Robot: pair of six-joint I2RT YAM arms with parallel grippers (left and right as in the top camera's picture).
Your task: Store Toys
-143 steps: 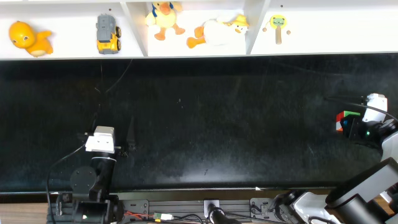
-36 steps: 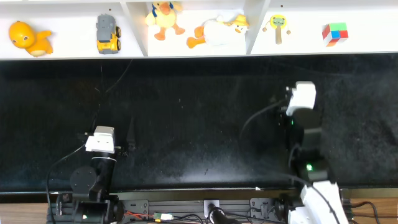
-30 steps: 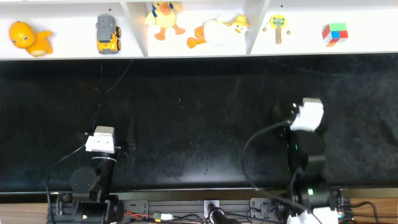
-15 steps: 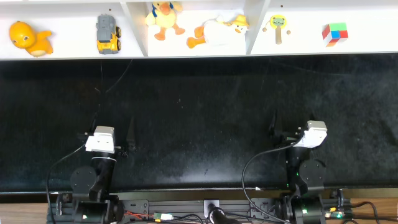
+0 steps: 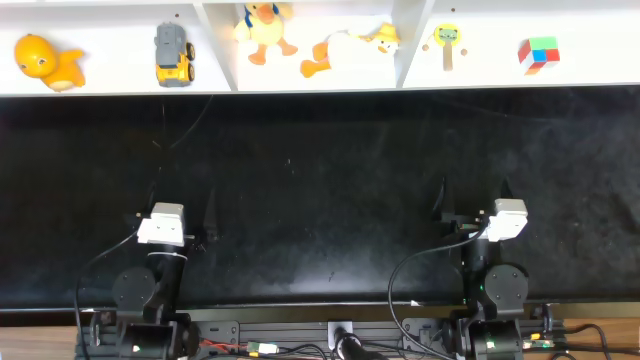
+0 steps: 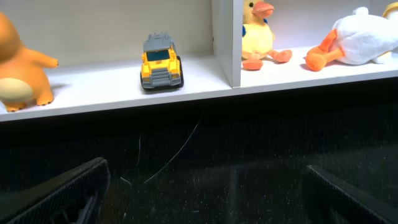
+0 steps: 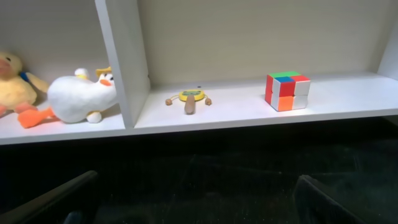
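While the right gripper (image 7: 198,179) sits high over the black tabletop (image 5: 320,190), fingers spread wide and holding nothing, the colour cube (image 7: 286,91) stands well ahead of them on the white shelf (image 7: 348,99). A small rattle (image 7: 189,99) shares its bay. Past a divider (image 7: 121,62) lie a white plush duck (image 7: 81,98) and a yellow plush duck (image 6: 258,34). The left gripper (image 6: 205,167), fingers equally wide, faces a yellow truck (image 6: 161,62) and an orange figure (image 6: 18,68). A stretch of tabletop lies between both sets of fingers and the shelf.
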